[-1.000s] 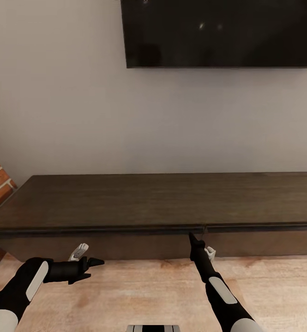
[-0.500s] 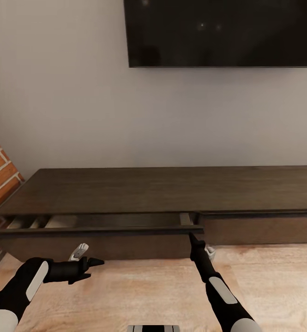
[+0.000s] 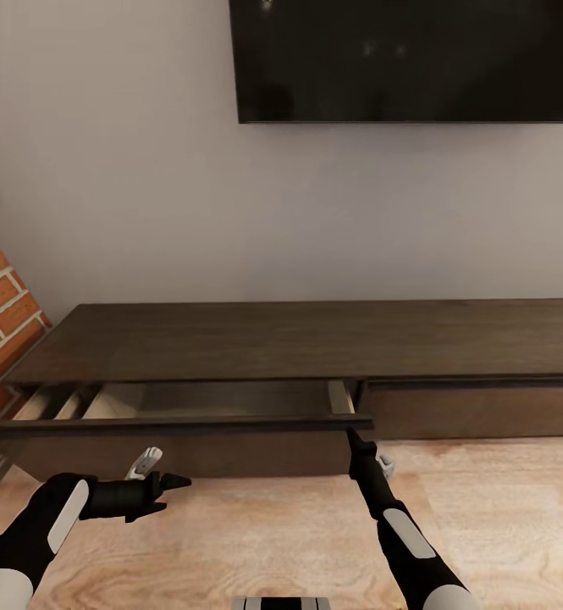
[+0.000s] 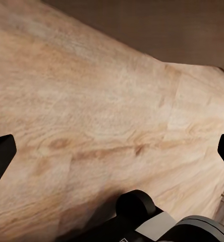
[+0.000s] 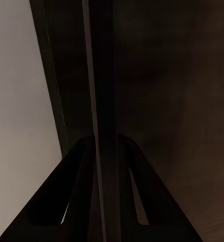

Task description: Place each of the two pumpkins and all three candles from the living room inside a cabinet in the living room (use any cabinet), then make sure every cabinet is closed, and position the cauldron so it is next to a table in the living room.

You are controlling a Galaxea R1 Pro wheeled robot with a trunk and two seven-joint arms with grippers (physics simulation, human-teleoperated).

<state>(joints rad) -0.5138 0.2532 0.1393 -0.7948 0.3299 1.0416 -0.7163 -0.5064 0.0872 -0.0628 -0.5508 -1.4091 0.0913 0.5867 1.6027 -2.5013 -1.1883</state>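
In the head view, the right gripper [image 3: 354, 438] is reaching up to the right end of the left drawer front [image 3: 179, 424] of the long dark cabinet [image 3: 315, 339], which runs across the middle of the frame under the wall-mounted television [image 3: 408, 59]. The drawer is standing partly open, its pale inside [image 3: 230, 396] showing as a band in the centre-left; no pumpkins or candles are lying in what can be seen of it. The right drawer front [image 3: 476, 411] is sitting flush. The left gripper [image 3: 169, 491] is hovering over the wood floor [image 3: 256, 525] at lower left, carrying nothing. A brick wall [image 3: 2, 313] is edging into the left side.

In the left wrist view, the two fingertips [image 4: 1, 154] are sitting at opposite edges of the frame, spread wide, with bare floor between them and the cabinet's dark base [image 4: 157, 25] across the top.

In the right wrist view, the gripper's fingers [image 5: 79, 196] are straddling the thin top edge of the drawer front [image 5: 104, 101], narrow and closed upon it, with the pale wall at the left of the frame.

To do this well, the pull should be running straight out along the drawer's slides, since the grip is sitting at one end and any sideways drag would likely rack it. Keeping the pinch firm but level, and opening far enough for a pumpkin to drop in freely, looks like the aim.
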